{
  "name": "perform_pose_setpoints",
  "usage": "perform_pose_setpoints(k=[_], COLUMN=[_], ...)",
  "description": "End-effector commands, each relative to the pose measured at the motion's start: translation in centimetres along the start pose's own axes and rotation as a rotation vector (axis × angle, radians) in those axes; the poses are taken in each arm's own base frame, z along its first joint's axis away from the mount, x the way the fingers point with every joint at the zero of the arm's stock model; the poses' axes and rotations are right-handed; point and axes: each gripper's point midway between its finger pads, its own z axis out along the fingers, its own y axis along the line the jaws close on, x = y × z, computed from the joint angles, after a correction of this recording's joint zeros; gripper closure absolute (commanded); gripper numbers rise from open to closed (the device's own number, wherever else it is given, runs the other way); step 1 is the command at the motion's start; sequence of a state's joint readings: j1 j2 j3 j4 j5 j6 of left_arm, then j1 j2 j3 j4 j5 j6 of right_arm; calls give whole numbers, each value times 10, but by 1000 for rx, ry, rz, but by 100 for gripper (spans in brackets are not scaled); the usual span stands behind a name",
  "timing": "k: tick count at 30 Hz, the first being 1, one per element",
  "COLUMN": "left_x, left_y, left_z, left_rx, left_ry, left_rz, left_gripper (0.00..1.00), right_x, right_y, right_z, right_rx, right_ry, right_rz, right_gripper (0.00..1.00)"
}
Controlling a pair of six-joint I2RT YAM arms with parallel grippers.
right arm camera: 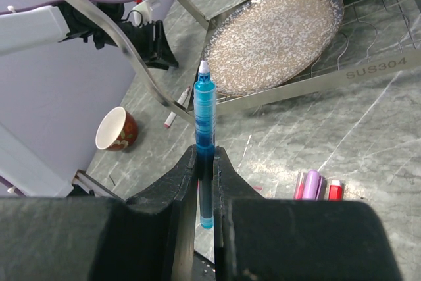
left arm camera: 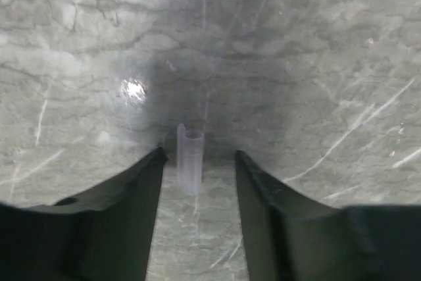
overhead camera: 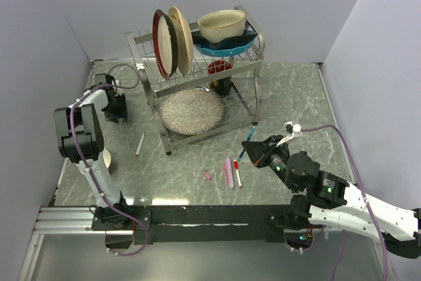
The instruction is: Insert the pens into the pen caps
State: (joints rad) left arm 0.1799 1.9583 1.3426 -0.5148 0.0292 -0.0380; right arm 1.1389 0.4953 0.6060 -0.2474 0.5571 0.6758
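Observation:
My right gripper (right arm camera: 205, 154) is shut on a blue pen (right arm camera: 204, 116), which points up and away with its white tip on top; from above the blue pen (overhead camera: 247, 144) sticks out of the right gripper (overhead camera: 255, 151) near the rack's front leg. My left gripper (left arm camera: 198, 156) hangs open just over the marble. A pale see-through pen cap (left arm camera: 190, 161) sits between its fingertips, touching neither. A pink pen (overhead camera: 227, 172) and a white, red-tipped pen (overhead camera: 236, 173) lie side by side at front centre. A small pink cap (overhead camera: 207, 176) lies left of them. Another white pen (overhead camera: 139, 144) lies further left.
A metal dish rack (overhead camera: 197, 57) with plates and bowls stands at the back, a speckled plate (overhead camera: 191, 111) on its lower shelf. A red cup (right arm camera: 116, 128) sits by the left arm's base. The left gripper (overhead camera: 116, 106) is at the back left near the wall.

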Motion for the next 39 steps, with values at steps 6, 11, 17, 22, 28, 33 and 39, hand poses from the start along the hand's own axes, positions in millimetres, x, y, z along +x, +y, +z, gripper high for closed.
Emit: perform_pose_setpoints(k=[6, 11, 17, 22, 28, 33, 39], left_x=[-20, -20, -26, -11, 4, 11, 13], left_y=[5, -12, -23, -20, 1, 19, 41], left_z=[-33, -40, -45, -25, -13, -11, -10], left_rx=[-95, 12, 77, 42, -93, -193, -300], left_ry=[-103, -141, -185, -124, -97, -97, -105], left_rz=[-193, -395, -560, -613, -616, -591, -594], left_gripper=[54, 61, 99, 99, 99, 99, 99], right_x=[-28, -27, -22, -26, -27, -29, -29], right_y=[22, 23, 24, 24, 24, 25, 25], right_z=[-2, -2, -2, -3, -4, -5, -5], right_rx=[-33, -47, -51, -49, -52, -57, -53], right_ry=[-39, -43, -28, -36, -37, -41, -39], right_rz=[16, 43, 59, 59, 64, 68, 67], right_gripper=[100, 100, 100, 100, 100, 100, 100])
